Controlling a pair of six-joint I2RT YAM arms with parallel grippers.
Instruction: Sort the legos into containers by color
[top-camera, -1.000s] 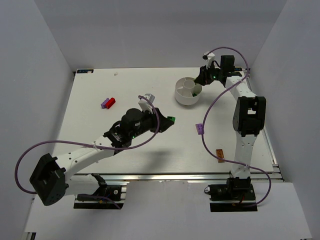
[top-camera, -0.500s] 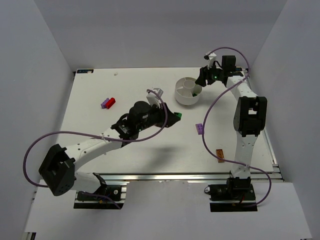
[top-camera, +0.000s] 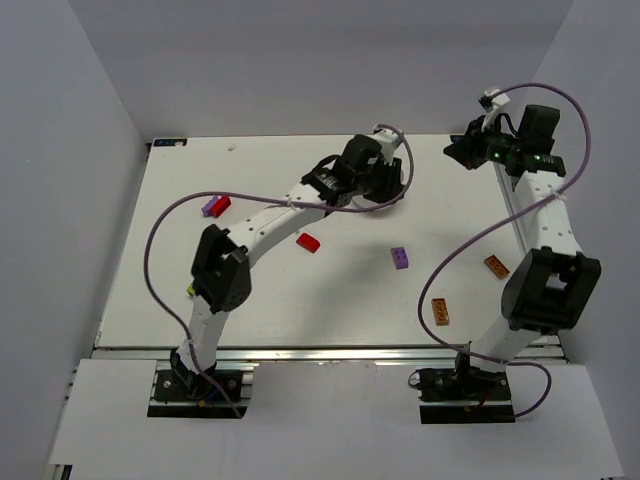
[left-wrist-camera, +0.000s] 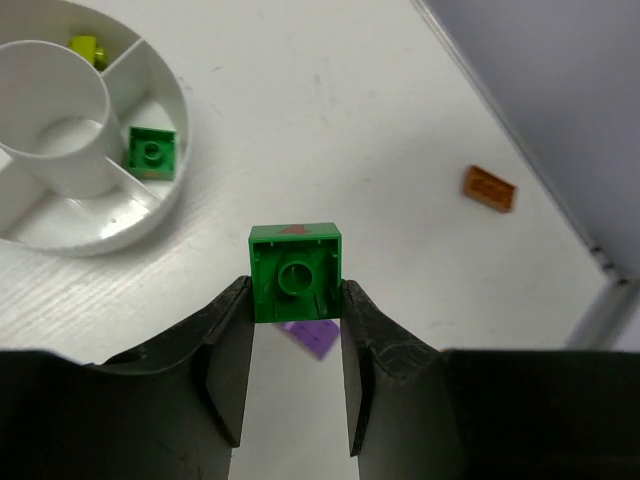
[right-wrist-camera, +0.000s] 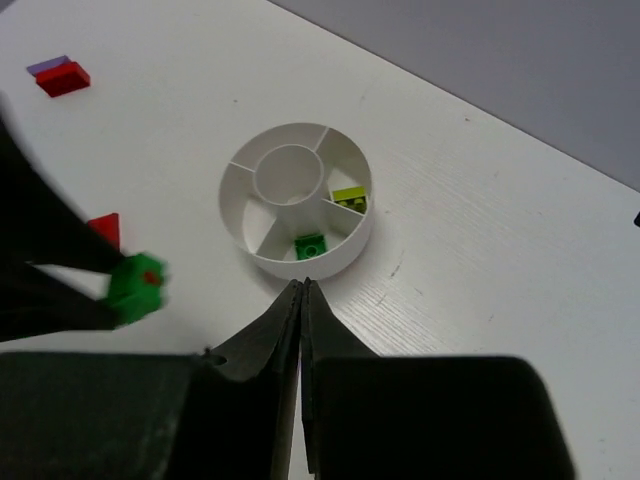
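My left gripper (left-wrist-camera: 295, 300) is shut on a green lego (left-wrist-camera: 295, 272) and holds it above the table just right of the round white dish (left-wrist-camera: 130, 228). One wedge holds a green lego (left-wrist-camera: 152, 152), another a yellow-green lego (left-wrist-camera: 85, 47). In the right wrist view the dish (right-wrist-camera: 362, 235) lies just ahead of my right gripper (right-wrist-camera: 302, 290), which is shut and empty; the held green lego (right-wrist-camera: 135, 288) shows at the left. In the top view the left gripper (top-camera: 388, 182) covers the dish and the right gripper (top-camera: 462, 152) is to its right.
Loose legos lie on the table: a red and purple pair (top-camera: 215, 205) at the far left, a red one (top-camera: 308, 242), a purple one (top-camera: 400, 257), two orange ones (top-camera: 497, 265) (top-camera: 440, 311). The right wall is close to the right arm.
The left arm has swung from mid-table to the back right, carrying the green lego to the dish. The right gripper has drawn back rightward from the dish. More loose legos now show.
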